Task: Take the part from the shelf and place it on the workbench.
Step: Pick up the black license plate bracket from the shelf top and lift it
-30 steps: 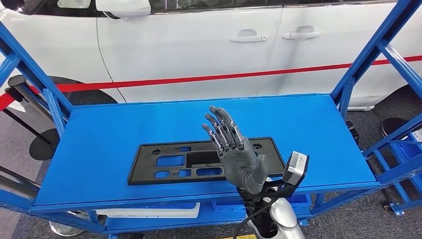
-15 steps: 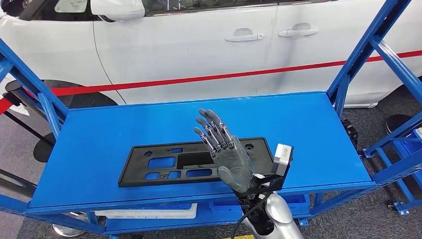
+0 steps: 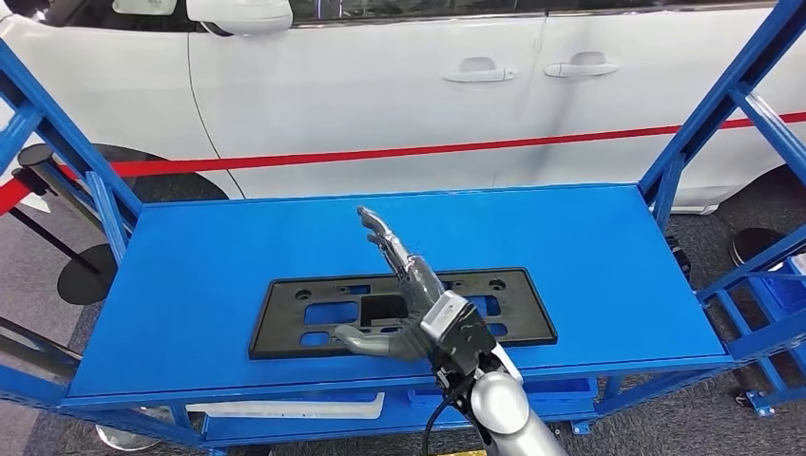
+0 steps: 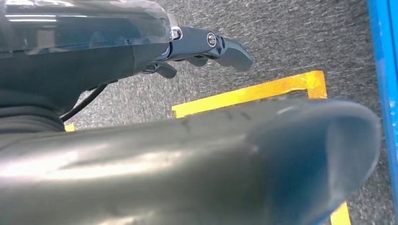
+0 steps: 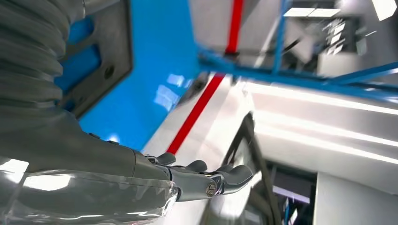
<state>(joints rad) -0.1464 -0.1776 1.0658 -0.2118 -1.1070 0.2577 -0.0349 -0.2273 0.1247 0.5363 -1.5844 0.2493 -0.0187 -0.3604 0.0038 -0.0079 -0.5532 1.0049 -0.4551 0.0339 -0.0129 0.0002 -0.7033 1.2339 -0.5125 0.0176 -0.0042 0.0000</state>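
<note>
Part (image 3: 404,309): black flat frame, lying on the blue shelf (image 3: 219,256)
Right hand (image 3: 404,290): empty, fingers apart and stretched over the part
Change: hand has turned edge-on, thumb low beside the near edge
Left hand (image 4: 206,47): hanging over floor, holding nothing, fingers loosely apart
Meaning: grasp being lined up, part not yet lifted

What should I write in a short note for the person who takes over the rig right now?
Right robot hand: open, fingers stretched out, thumb spread, above the black plastic part; it holds nothing.
Left robot hand: holds nothing, hangs over grey floor with yellow tape.
The part lies flat on the blue shelf top, near its front edge.
Done: reach to the part.
Left: grasp it, lift it, place it on the workbench.
</note>
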